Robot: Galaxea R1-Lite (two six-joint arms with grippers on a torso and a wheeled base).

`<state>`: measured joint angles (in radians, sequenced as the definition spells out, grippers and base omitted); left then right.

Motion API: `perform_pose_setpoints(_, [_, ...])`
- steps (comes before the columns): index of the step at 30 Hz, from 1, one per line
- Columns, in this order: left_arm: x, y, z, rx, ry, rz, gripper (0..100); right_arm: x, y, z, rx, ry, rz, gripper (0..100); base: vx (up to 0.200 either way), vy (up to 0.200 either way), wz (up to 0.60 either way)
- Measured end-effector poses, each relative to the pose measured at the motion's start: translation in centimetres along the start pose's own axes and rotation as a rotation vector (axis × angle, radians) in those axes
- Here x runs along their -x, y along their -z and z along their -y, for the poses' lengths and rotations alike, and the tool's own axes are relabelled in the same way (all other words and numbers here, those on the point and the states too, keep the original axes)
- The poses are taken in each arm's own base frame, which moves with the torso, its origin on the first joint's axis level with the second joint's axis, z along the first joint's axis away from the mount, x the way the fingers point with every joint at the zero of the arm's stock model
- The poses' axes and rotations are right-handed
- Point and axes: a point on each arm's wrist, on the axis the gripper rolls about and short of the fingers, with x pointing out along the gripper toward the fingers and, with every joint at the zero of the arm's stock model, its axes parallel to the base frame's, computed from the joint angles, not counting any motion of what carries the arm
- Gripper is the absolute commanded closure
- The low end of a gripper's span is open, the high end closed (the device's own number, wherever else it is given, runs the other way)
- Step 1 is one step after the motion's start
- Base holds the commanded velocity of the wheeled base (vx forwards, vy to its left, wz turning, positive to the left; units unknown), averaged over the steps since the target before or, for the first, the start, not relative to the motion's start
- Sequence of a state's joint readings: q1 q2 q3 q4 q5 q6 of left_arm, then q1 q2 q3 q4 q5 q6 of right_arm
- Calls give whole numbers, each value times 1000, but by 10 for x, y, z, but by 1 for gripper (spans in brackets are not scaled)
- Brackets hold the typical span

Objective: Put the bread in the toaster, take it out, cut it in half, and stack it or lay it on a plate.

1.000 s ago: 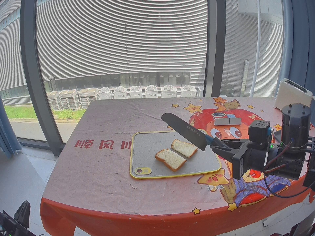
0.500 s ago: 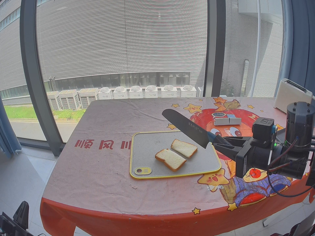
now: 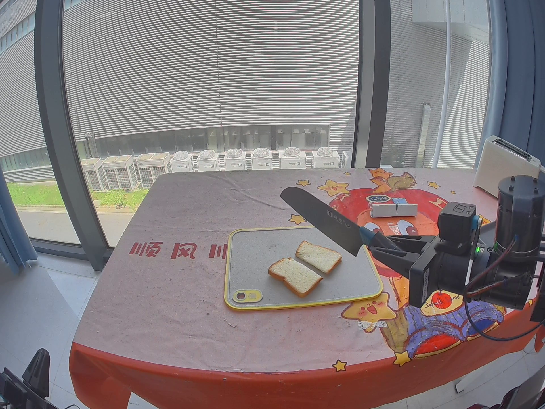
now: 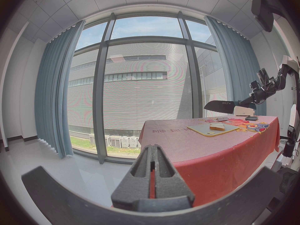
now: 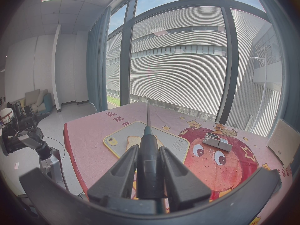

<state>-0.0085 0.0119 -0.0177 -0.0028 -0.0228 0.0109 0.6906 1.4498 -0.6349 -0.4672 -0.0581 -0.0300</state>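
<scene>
Here, right tool (image 3: pixel 379 245) gripping knife (image 3: pixel 321 217), blade lettering (image 3: pixel 336 221) seemingly unreadable.

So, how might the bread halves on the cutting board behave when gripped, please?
The bread halves look thin with pale, soft crumb, so they would probably dent or tear under a firm pinch. Lying flat on the cutting board, they seem light and could slide rather than lift cleanly.
</scene>
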Motion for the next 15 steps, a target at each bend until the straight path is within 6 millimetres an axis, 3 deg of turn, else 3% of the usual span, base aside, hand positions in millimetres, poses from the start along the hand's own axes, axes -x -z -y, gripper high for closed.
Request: perform_pose_setpoints(15, [0, 0, 0, 0, 0, 0, 100, 0, -2, 0, -8, 1, 25, 100, 0, 0, 0])
